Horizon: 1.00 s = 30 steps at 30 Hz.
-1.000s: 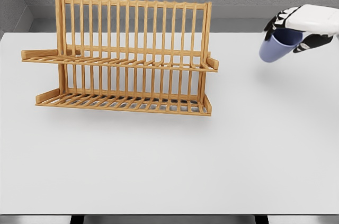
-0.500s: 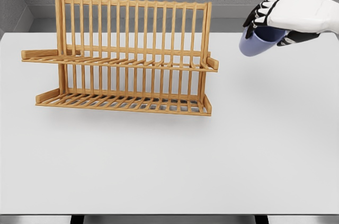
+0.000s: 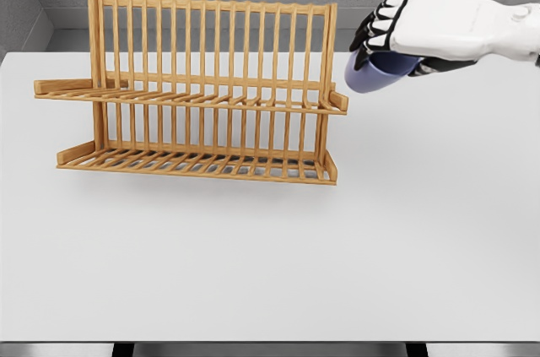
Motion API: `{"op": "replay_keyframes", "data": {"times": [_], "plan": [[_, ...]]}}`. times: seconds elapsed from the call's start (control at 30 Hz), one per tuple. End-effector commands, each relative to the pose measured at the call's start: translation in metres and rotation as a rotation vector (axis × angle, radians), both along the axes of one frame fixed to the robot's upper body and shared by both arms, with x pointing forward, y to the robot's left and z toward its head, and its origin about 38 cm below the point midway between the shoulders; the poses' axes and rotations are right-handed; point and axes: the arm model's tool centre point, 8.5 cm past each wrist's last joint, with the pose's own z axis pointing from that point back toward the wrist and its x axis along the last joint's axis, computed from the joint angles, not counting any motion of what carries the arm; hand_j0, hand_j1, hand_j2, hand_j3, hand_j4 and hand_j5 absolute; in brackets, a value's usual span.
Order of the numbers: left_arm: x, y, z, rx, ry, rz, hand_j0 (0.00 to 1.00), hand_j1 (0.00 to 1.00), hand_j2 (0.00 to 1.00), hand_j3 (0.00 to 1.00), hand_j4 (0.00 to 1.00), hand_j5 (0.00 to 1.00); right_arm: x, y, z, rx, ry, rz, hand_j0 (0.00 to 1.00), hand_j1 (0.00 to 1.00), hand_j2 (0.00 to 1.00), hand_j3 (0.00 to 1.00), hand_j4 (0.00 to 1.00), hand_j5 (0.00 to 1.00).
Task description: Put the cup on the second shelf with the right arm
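- Right robot hand (image 3: 390, 36) was what we saw first: it came in from the right edge, its dark-tipped fingers (image 3: 371, 29) wrapped around the rim of the cup (image 3: 371, 75).
- We found the blue cup tilted and held in the air above the counter (image 3: 422, 230), just beside the right end of the rack's (image 3: 198, 91) upper shelf (image 3: 186, 97) and not touching it.
- Compared with half a second earlier, we noted that hand and cup had shifted left, closer to the rack's right post.
- We saw the wooden rack standing unmoved on the white counter, both shelves bare.
- We saw nothing of the left arm.
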Motion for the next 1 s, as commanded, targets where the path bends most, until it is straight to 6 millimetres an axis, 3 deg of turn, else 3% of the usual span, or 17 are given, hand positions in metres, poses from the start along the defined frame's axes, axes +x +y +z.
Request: {"op": "replay_keyframes", "data": {"times": [0.0,0.3,0.47,0.83,0.87,0.9,0.93,0.97], "plan": [[0.000,0.000,0.000,0.000,0.000,0.001,1.00,1.00,1.00,1.00,1.00,1.00,-0.003,0.008,0.001,0.009,-0.004,0.023,0.64,0.64,0.64,0.64,0.64,0.64],[0.000,0.000,0.000,0.000,0.000,0.001,1.00,1.00,1.00,1.00,1.00,1.00,-0.002,0.025,0.006,0.027,-0.019,0.063,0.64,0.64,0.64,0.64,0.64,0.64],[0.000,0.000,0.000,0.000,0.000,-0.001,1.00,1.00,1.00,1.00,1.00,1.00,-0.002,0.045,-0.002,0.018,0.000,0.110,0.64,0.64,0.64,0.64,0.64,0.64],[0.000,0.000,0.000,0.000,0.000,-0.001,1.00,1.00,1.00,1.00,1.00,1.00,-0.003,0.056,-0.020,-0.020,0.033,0.134,0.65,0.65,0.65,0.65,0.65,0.65],[0.000,0.000,0.000,0.000,0.000,0.001,1.00,1.00,1.00,1.00,1.00,1.00,-0.003,0.056,-0.020,-0.021,0.034,0.136,0.67,0.67,0.67,0.67,0.67,0.67],[0.000,0.000,0.000,0.000,0.000,0.001,1.00,1.00,1.00,1.00,1.00,1.00,-0.003,0.056,-0.019,-0.020,0.032,0.136,0.77,0.77,0.77,0.77,0.77,0.77],[0.000,0.000,0.000,0.000,0.000,0.001,1.00,1.00,1.00,1.00,1.00,1.00,-0.003,0.056,-0.019,-0.020,0.032,0.137,1.00,1.00,1.00,1.00,1.00,1.00],[0.000,0.000,0.000,0.000,0.000,-0.001,1.00,1.00,1.00,1.00,1.00,1.00,-0.004,0.057,-0.019,-0.021,0.030,0.140,1.00,1.00,1.00,1.00,1.00,1.00]]}}
